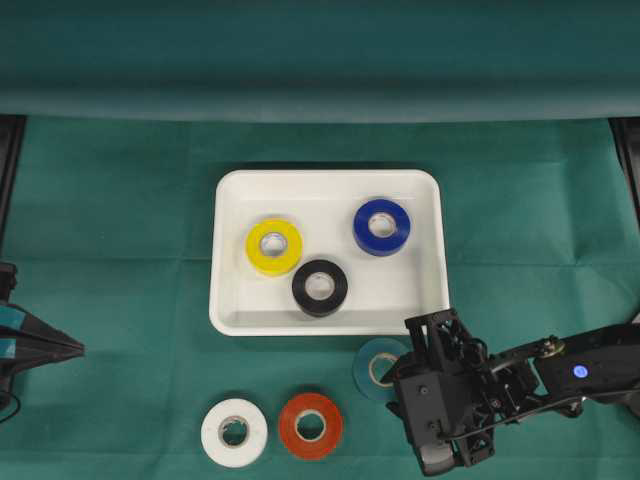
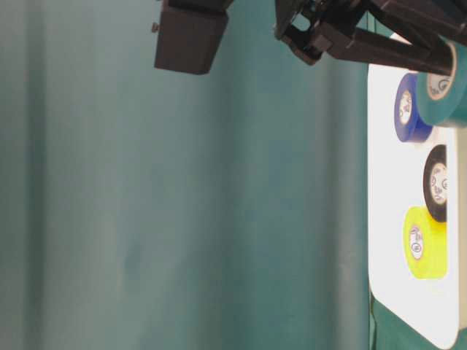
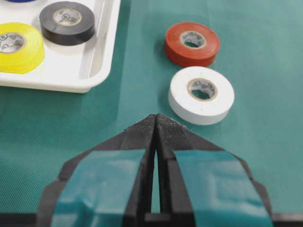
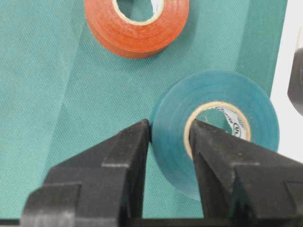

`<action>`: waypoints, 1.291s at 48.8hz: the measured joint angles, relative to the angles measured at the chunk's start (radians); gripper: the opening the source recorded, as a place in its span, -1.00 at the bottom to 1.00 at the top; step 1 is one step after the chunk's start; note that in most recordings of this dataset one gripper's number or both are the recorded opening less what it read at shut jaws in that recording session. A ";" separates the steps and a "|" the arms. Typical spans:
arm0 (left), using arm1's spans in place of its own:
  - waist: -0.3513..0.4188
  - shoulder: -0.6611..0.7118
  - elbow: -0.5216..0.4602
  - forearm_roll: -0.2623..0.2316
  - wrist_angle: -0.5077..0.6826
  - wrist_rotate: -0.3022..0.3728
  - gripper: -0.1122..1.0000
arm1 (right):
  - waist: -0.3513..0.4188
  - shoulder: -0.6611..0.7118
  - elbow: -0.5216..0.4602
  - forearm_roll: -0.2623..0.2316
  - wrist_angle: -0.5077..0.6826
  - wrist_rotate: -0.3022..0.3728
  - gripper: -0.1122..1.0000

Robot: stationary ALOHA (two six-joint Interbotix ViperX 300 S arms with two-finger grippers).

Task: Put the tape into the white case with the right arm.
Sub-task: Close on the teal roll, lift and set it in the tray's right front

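A green cloth covers the worktop [image 1: 120,300]. At its centre lies the white case [image 1: 232,210], holding a blue tape roll [image 1: 381,226] at 2 o'clock, a yellow tape roll [image 1: 273,246] at 9 o'clock and a black tape roll [image 1: 319,287] at 6 o'clock. The right arm [image 1: 560,370] reaches in from 4 o'clock; its right pincer [image 4: 169,137] is clenched on the wall of the teal tape roll [image 4: 170,142], one finger inside the core, one outside, just beyond the case's 5 o'clock corner. An orange tape roll [image 1: 310,425] and a white tape roll [image 1: 234,431] lie at 6 o'clock, not quite touching. The left pincer [image 3: 156,125] sits clenched and empty at 9 o'clock.
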 measured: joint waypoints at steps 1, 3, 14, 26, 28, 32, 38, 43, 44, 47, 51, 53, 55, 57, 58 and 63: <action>-0.002 0.000 0.000 -0.002 0.000 0.000 -0.79 | 0.000 0.002 0.000 0.000 -0.002 0.000 -0.79; -0.002 0.000 0.000 -0.002 0.000 0.000 -0.79 | 0.002 0.000 0.000 0.000 0.000 0.000 -0.79; 0.000 0.000 0.000 0.000 0.000 0.000 -0.79 | -0.026 0.000 -0.002 0.002 0.009 -0.002 -0.79; 0.000 0.000 0.000 -0.002 0.000 0.000 -0.79 | -0.132 0.000 -0.002 -0.005 0.029 -0.011 -0.79; 0.000 0.000 0.000 0.000 0.000 0.000 -0.79 | -0.150 0.002 -0.002 -0.012 0.031 -0.011 -0.79; 0.000 0.000 0.000 -0.002 0.000 0.000 -0.79 | -0.190 0.000 -0.002 -0.029 0.029 -0.011 -0.79; 0.000 0.000 0.000 -0.002 0.000 0.002 -0.79 | -0.244 0.000 -0.002 -0.052 0.031 -0.011 -0.79; 0.000 0.000 0.000 0.000 0.000 0.000 -0.79 | -0.276 0.000 -0.002 -0.063 0.029 -0.011 -0.79; 0.000 0.000 0.000 -0.002 0.000 0.002 -0.79 | -0.281 0.002 -0.002 -0.064 0.029 -0.011 -0.79; 0.000 0.000 0.000 -0.002 0.000 0.000 -0.79 | -0.288 0.000 -0.002 -0.064 0.028 -0.011 -0.79; 0.000 0.000 0.000 -0.002 0.000 0.000 -0.79 | -0.288 0.002 -0.002 -0.066 0.025 -0.011 -0.79; 0.000 0.000 0.000 0.000 0.000 0.000 -0.79 | -0.288 0.000 0.000 -0.066 0.023 -0.011 -0.79; 0.000 0.000 0.000 -0.002 0.000 0.000 -0.79 | -0.288 0.000 0.000 -0.066 0.018 -0.009 -0.79; 0.000 0.000 0.000 -0.002 0.000 0.000 -0.79 | -0.288 0.000 0.000 -0.066 0.015 -0.008 -0.79; 0.000 0.000 0.000 0.000 0.000 0.000 -0.79 | -0.288 0.002 -0.002 -0.067 0.014 -0.008 -0.79; 0.000 0.000 0.000 0.000 0.000 0.000 -0.79 | -0.291 0.000 -0.002 -0.066 0.009 -0.005 -0.79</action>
